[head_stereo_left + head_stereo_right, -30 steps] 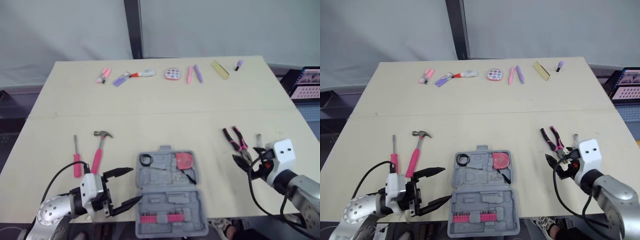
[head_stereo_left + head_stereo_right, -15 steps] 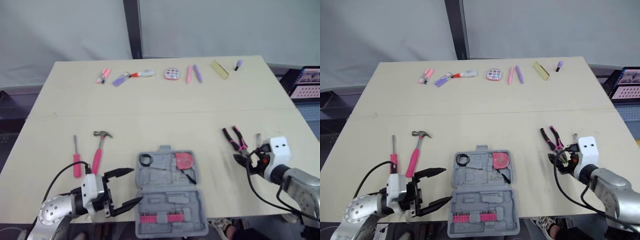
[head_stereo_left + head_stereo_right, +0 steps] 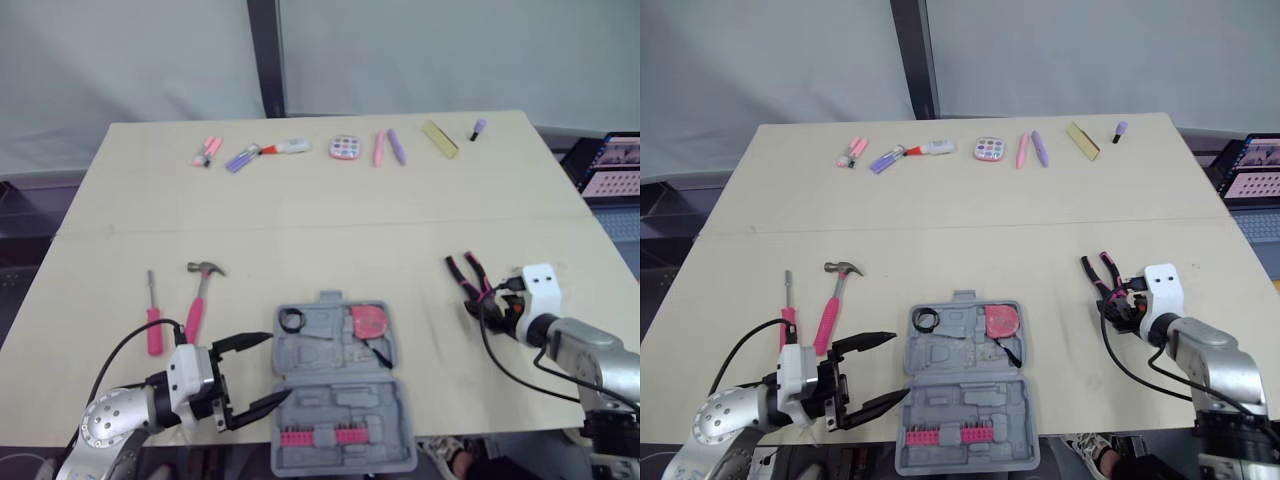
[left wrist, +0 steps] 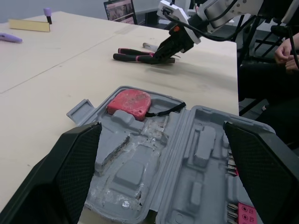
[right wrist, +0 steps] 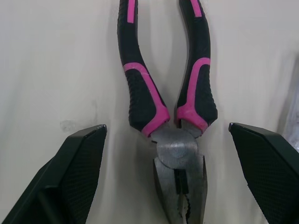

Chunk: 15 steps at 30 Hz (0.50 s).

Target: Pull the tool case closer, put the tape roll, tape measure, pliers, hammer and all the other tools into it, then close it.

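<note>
The right gripper (image 3: 1116, 304), fingers spread wide, straddles the pliers (image 5: 180, 149) at 4 o'clock on the table (image 3: 300, 200), while the left gripper (image 3: 265, 368) is open at 9 o'clock of the tool case (image 3: 340, 400).

Robot test lab, set up for a tabletop trial

A pale table (image 3: 300, 215) stood before a plain grey curtain (image 3: 120, 60), with a dark upright post (image 3: 264, 50) at 12 o'clock and a lit screen (image 3: 610, 165) just off the table's edge at 3 o'clock. A row of small pink and purple items (image 3: 345, 148) lay neatly along the far edge, an open tool case (image 3: 340, 400) sat at 6 o'clock, and the left wrist view showed a seated person's hand (image 4: 286, 49) beside the table.
</note>
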{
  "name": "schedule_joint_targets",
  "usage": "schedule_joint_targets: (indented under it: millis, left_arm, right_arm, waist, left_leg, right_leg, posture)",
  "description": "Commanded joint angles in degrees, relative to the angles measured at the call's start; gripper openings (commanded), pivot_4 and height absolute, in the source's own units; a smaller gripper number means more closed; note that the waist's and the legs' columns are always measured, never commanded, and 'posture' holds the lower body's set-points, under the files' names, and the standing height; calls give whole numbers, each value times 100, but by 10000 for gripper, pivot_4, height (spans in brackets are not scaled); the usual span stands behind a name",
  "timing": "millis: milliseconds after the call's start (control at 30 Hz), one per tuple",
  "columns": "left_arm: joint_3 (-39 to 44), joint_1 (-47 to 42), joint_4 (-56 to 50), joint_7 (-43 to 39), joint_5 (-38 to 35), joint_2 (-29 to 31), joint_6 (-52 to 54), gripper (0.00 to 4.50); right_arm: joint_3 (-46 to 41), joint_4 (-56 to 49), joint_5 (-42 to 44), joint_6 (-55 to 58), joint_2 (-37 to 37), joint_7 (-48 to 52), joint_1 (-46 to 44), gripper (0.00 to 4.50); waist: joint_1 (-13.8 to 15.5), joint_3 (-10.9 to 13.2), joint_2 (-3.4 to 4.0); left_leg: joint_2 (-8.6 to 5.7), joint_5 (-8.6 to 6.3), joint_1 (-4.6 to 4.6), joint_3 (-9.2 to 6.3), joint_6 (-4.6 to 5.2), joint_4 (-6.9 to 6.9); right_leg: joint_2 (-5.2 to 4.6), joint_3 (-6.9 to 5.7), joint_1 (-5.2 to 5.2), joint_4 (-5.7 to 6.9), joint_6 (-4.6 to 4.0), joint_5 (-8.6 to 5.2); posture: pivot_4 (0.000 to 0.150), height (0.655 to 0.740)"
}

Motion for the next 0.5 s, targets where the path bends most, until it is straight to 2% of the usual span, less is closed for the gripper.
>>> schedule_joint_targets:
  millis: [33, 400, 500]
  left_arm:
    - [49, 70, -308, 96, 20, 47, 43, 45000]
    - [32, -4, -539, 251, -10, 74, 287, 45000]
    - [31, -60, -582, 276, -18, 85, 357, 45000]
  right_arm:
    - [-47, 58, -55, -145, -121, 137, -7, 44327]
    - [-21, 110, -25, -170, -226, 298, 141, 44327]
    - [-15, 109, -20, -164, -231, 312, 158, 36196]
  waist:
    - [1, 0, 0]
    - [1, 0, 0]
    - [3, 0, 0]
  left_leg:
    - [-1, 0, -1, 0, 0, 0]
    - [0, 0, 0, 1, 0, 1]
    - [-1, 0, 0, 0, 0, 1]
  right_leg:
    - [-1, -1, 0, 0, 0, 0]
    - [0, 0, 0, -1, 1, 0]
    - [0, -1, 0, -1, 1, 0]
  posture:
    - [1500, 7400]
    - [1500, 7400]
    - [1500, 7400]
